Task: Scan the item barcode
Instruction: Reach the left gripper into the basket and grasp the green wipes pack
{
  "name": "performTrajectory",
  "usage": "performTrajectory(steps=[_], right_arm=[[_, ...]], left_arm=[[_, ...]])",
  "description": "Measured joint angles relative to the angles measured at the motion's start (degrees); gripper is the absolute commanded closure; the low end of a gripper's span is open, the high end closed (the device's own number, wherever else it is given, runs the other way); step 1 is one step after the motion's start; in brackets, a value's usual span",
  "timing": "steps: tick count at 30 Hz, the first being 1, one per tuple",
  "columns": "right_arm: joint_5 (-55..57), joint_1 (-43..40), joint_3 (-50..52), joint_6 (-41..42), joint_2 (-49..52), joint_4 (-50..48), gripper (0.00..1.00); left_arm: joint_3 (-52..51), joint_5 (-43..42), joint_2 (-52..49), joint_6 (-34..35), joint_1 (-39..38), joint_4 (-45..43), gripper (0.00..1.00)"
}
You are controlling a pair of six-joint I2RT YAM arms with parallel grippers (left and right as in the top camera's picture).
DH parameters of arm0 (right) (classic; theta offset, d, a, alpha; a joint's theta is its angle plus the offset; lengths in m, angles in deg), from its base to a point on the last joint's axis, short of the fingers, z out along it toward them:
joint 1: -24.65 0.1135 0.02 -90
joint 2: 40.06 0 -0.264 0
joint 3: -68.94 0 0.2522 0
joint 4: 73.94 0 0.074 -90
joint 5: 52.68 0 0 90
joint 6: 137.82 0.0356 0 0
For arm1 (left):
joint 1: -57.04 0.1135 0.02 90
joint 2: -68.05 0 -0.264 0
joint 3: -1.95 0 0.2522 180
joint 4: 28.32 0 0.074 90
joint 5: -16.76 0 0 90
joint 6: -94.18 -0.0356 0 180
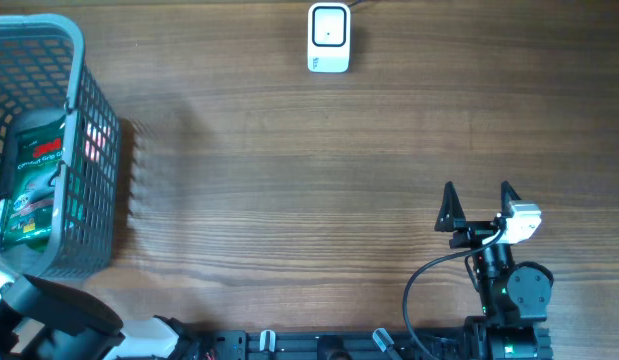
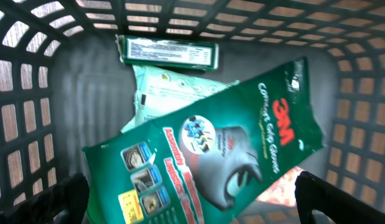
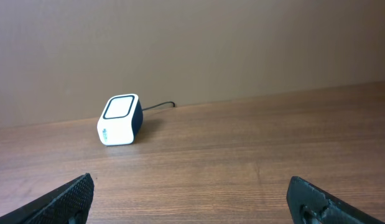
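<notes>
A grey plastic basket (image 1: 89, 120) stands along the left edge of the wooden bench (image 1: 289, 200). Inside it, a green 3M glove packet (image 2: 229, 155) lies on top of the other goods. The left pincer (image 2: 192, 205) hangs over the basket's mouth, pointing down into it. Its two dark fingertips (image 2: 71, 199) are spread wide and hold nothing. The packet lies below and between them, with its lower-left end just beside one fingertip. Whether the two touch cannot be told from the wrist view.

In that view the packet's long axis runs on a slant from lower left to upper right. The red 3M logo sits at the upper-right end, and the printed face with the glove picture is turned up towards the camera. From overhead the same packet (image 1: 34, 170) lies lengthwise in the basket, roughly from the bench's far side towards its near side.

Beneath it lie a pale green-and-white pouch (image 2: 173, 93) and something red and white (image 2: 285, 190). A flat dark-green box (image 2: 167, 51) lies against the basket wall beyond them.

The white barcode scanner (image 1: 328, 38) stands at the far edge of the bench, about halfway along it. Its dark-framed window is tipped upward and a cable (image 3: 158, 106) trails away behind it.

The right pincer (image 1: 477, 195) is over the near-right part of the bench, well apart from both scanner and basket. It is wide open and empty, with its fingers aimed at the far edge.
</notes>
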Motion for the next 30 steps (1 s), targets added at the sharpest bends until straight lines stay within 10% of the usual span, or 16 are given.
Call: performTrajectory(steps=[22, 28, 30], right_arm=[[0.0, 0.0, 0.0, 0.0, 0.0, 0.0, 0.00], [0.0, 0.0, 0.0, 0.0, 0.0, 0.0, 0.00], [0.0, 0.0, 0.0, 0.0, 0.0, 0.0, 0.00]], left_arm=[[-0.1, 5.1, -11.7, 0.0, 0.0, 4.3, 0.02], [-0.1, 1.6, -14.6, -0.5, 0.0, 0.9, 0.92], [-0.1, 1.1, -14.6, -1.2, 0.0, -0.5, 0.96]])
